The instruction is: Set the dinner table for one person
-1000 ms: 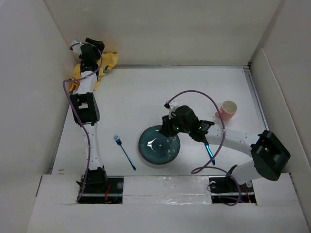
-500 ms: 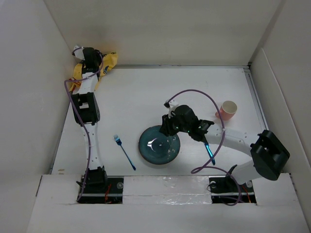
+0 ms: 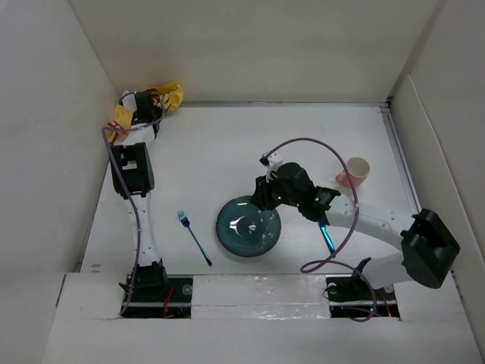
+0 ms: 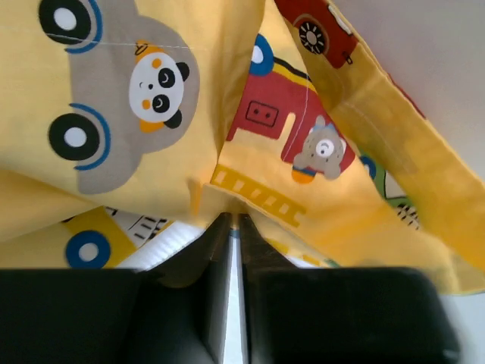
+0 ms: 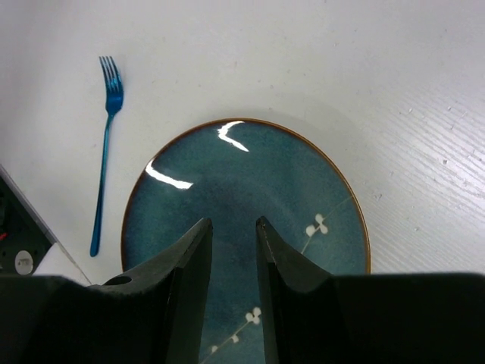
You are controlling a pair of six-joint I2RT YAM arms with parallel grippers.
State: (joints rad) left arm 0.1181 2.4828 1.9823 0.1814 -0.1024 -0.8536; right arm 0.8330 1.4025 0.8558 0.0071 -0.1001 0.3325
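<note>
You are setting the white worktop (image 3: 227,144), and the place is looking well along. The teal plate (image 3: 249,226) is sitting near the front edge, and the blue fork (image 3: 195,238) is lying to its left, apart from it. A blue utensil (image 3: 326,239), too small to name, is lying on its right, and the pink cup (image 3: 355,171) is sitting farther back on that side. Your right tool (image 5: 233,224) is hovering over the plate, jaws a narrow gap apart, gripping nothing. Your left tool (image 4: 231,221) is working in the far-left corner, almost closed but opening, at the yellow cartoon-printed cloth (image 4: 250,114) with no fold between its fingers. Bringing that cloth to the setting is probably what is remaining.
</note>
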